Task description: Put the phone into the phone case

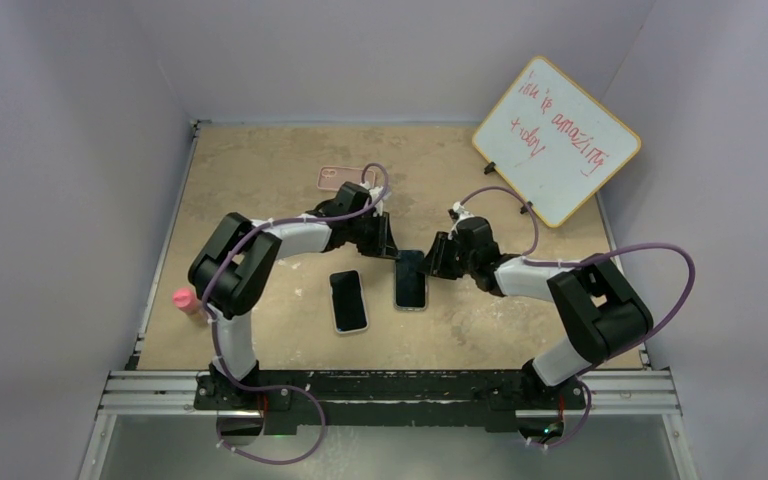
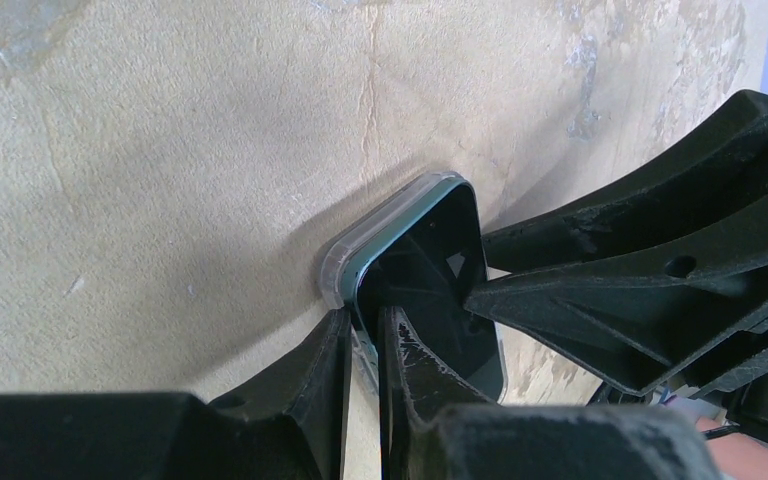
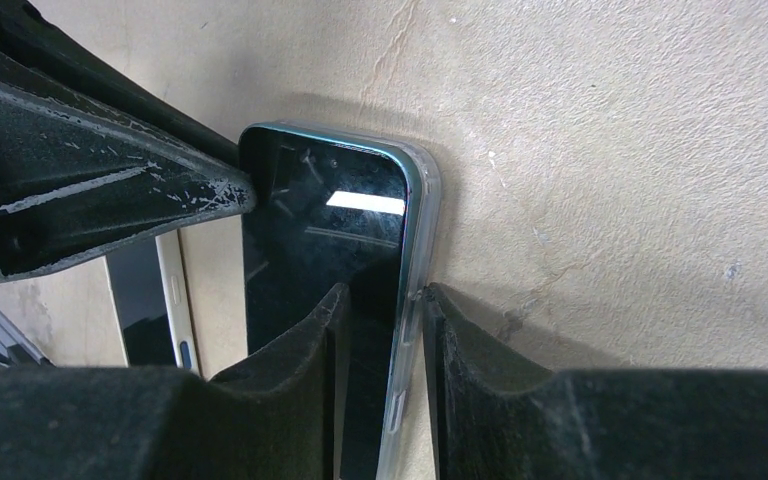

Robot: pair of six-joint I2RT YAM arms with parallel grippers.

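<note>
A black-screened phone [image 1: 411, 280] lies flat at mid-table inside a clear phone case [image 2: 380, 225]. Its teal edge shows along the case rim. My left gripper [image 1: 388, 243] is at the phone's far left corner. In the left wrist view its gripper [image 2: 365, 325] is closed narrowly over the case rim, one finger outside and one on the screen [image 2: 430, 270]. My right gripper [image 1: 438, 258] is at the far right edge. In the right wrist view its gripper [image 3: 385, 295] straddles the case's side wall [image 3: 425, 180], one finger on the phone [image 3: 320, 230].
A second phone [image 1: 349, 301] with a white edge lies just left of the cased one and shows in the right wrist view [image 3: 145, 300]. A pink case [image 1: 343, 179] lies behind the left arm. A whiteboard [image 1: 557, 140] leans at the back right. A pink bottle [image 1: 186, 300] stands at the left edge.
</note>
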